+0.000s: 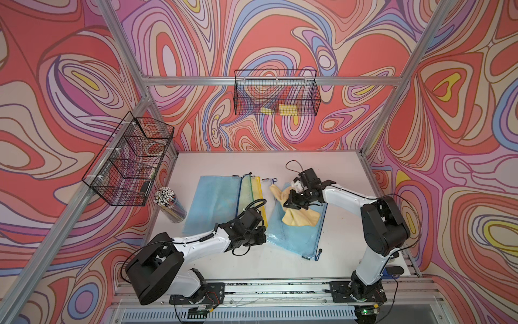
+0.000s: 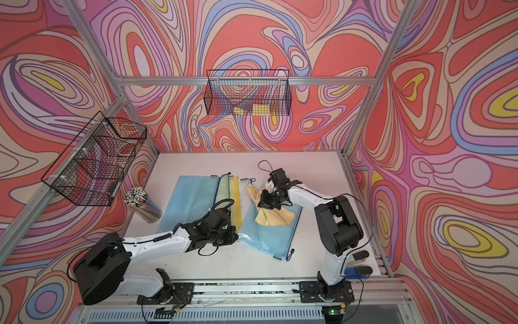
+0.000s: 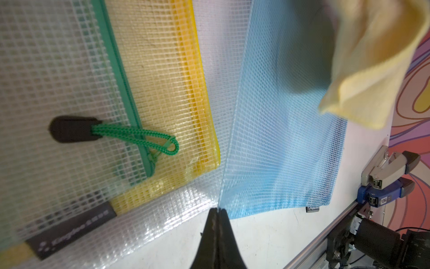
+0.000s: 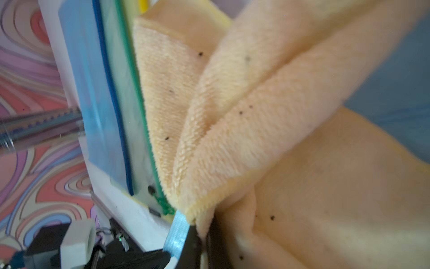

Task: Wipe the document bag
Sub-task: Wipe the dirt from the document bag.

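Observation:
The document bag (image 1: pixel 298 235) (image 2: pixel 270 234) is a pale blue mesh pouch lying at an angle on the white table, right of centre. My left gripper (image 1: pixel 265 237) (image 2: pixel 236 238) is shut on the bag's near left edge. In the left wrist view the closed tips (image 3: pixel 218 211) pinch the mesh edge (image 3: pixel 279 139). A yellow cloth (image 1: pixel 301 217) (image 2: pixel 276 217) is draped over the bag's far half. My right gripper (image 1: pixel 291 203) (image 2: pixel 266 202) hangs above it, shut on a fold of the cloth (image 4: pixel 256 116) at the tips (image 4: pixel 204 233).
Left of the bag lies an overlapping stack of mesh pouches: blue (image 1: pixel 213 204), green-zipped (image 3: pixel 121 76), yellow (image 3: pixel 167 81). A cup of pens (image 1: pixel 171 207) stands at the left edge. Two staplers (image 3: pixel 384 177) sit at the near right corner. Wire baskets (image 1: pixel 131 160) (image 1: pixel 277 92) hang on the walls.

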Controlling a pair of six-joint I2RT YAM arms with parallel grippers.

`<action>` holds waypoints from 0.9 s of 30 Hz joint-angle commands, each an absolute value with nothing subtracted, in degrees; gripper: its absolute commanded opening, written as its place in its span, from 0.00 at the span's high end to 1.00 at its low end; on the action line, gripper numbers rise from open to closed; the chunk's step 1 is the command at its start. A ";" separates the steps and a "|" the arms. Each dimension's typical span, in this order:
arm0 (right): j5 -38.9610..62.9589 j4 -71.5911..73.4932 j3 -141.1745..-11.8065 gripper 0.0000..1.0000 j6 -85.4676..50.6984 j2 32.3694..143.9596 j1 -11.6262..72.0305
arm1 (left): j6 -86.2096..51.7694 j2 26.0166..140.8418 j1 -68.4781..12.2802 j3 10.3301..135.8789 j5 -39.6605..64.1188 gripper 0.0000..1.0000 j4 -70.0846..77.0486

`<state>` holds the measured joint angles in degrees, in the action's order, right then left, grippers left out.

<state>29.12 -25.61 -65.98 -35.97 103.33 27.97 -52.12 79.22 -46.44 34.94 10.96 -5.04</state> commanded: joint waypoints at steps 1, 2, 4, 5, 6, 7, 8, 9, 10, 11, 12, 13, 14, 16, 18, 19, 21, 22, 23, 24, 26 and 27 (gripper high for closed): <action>29.72 -19.63 -61.64 1.00 -42.62 104.90 30.16 | -51.77 79.63 -46.32 36.87 11.07 1.00 -6.44; 30.16 -18.72 -60.65 1.00 -43.87 105.45 30.24 | -51.69 79.63 -46.31 36.92 11.03 1.00 -6.57; 29.87 -18.07 -59.19 1.00 -44.71 105.45 29.77 | -51.25 79.63 -46.29 37.17 11.01 1.00 -7.18; 28.68 -19.15 -58.99 1.00 -44.37 105.10 29.19 | -51.15 79.63 -46.31 37.18 10.89 1.00 -7.53; 27.69 -20.56 -58.85 1.00 -43.73 104.70 28.23 | -51.09 79.54 -46.32 37.15 10.73 1.00 -7.81; 27.22 -21.70 -58.71 1.00 -42.87 104.17 26.99 | -51.14 79.41 -46.31 37.02 10.55 1.00 -7.85; 26.92 -23.12 -58.37 1.00 -41.80 103.54 24.83 | -51.15 79.28 -46.29 36.86 10.42 1.00 -7.85; 26.96 -24.25 -57.70 1.00 -40.59 102.76 22.06 | -51.15 79.19 -46.31 36.77 10.37 1.00 -7.85; 27.41 -25.30 -57.14 1.00 -39.46 102.00 19.41 | -51.18 79.10 -46.32 36.70 10.37 1.00 -7.82; 28.24 -26.31 -56.52 1.00 -38.00 101.03 15.82 | -51.15 79.02 -46.32 36.66 10.28 1.00 -7.76; 29.09 -27.51 -56.25 1.00 -36.33 99.53 11.98 | -51.07 79.04 -46.27 36.66 10.28 1.00 -7.83; 29.36 -29.14 -56.44 1.00 -34.79 98.80 8.98 | -51.01 78.93 -46.31 36.70 10.20 1.00 -8.03; 29.57 -31.17 -57.02 1.00 -32.92 98.01 5.55 | -50.98 78.77 -46.29 36.57 10.12 1.00 -8.17; 28.96 -34.94 -59.03 1.00 -29.71 97.13 0.43 | -50.98 78.41 -46.27 36.35 9.98 1.00 -8.13; 26.64 -38.45 -61.76 1.00 -27.64 96.30 -1.05 | -50.89 78.27 -46.30 36.15 9.93 1.00 -7.96; 26.92 -38.63 -62.30 1.00 -27.84 95.72 -0.82 | -50.89 78.22 -46.30 36.21 9.93 1.00 -7.93; 33.16 -35.19 -61.00 1.00 -30.30 94.78 0.45 | -50.89 78.39 -46.30 36.21 10.01 1.00 -7.87; 33.75 -34.35 -60.83 1.00 -31.31 94.52 2.28 | -50.89 78.53 -46.27 36.22 10.03 1.00 -7.68; 32.49 -34.21 -60.97 1.00 -32.10 94.11 5.44 | -50.97 78.77 -46.27 36.31 10.09 1.00 -7.57; 31.43 -34.07 -61.37 1.00 -33.02 93.86 8.95 | -51.04 78.96 -46.30 36.43 10.09 1.00 -7.65; 31.95 -32.01 -61.49 1.00 -35.44 93.86 15.75 | -51.06 79.35 -46.32 36.71 10.35 1.00 -7.62; 32.84 -30.25 -61.27 1.00 -37.17 94.13 18.74 | -51.15 79.52 -46.27 36.74 10.48 1.00 -7.52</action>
